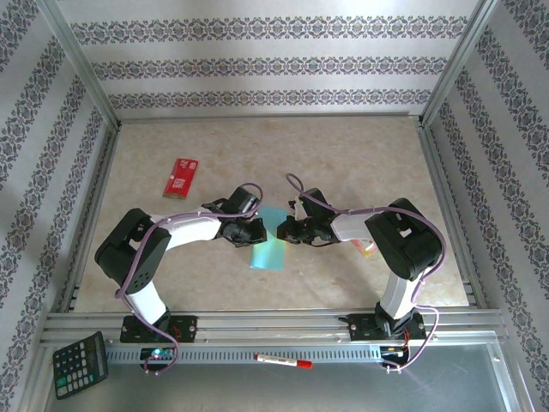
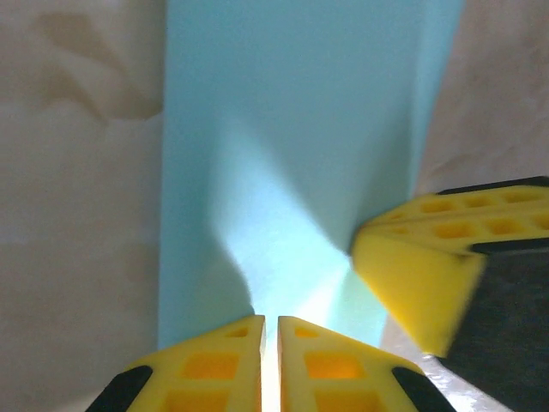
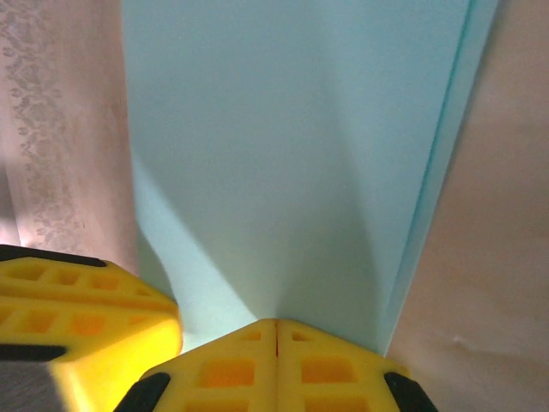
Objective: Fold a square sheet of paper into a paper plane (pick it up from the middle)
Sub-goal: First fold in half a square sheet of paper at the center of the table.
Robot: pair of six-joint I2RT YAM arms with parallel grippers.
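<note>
Left gripper (image 2: 270, 365), slightly open, was moving over the square sheet of paper (image 2: 292, 129) and right gripper was shut and still at it, nose to nose over the table (image 1: 343, 154) centre.

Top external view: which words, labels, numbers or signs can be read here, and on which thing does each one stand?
No text can be read.
red packet: white print, too small to read.
calculator: marks on the keys, too small to read.
sheet of paper: plain, no print on it.
</note>
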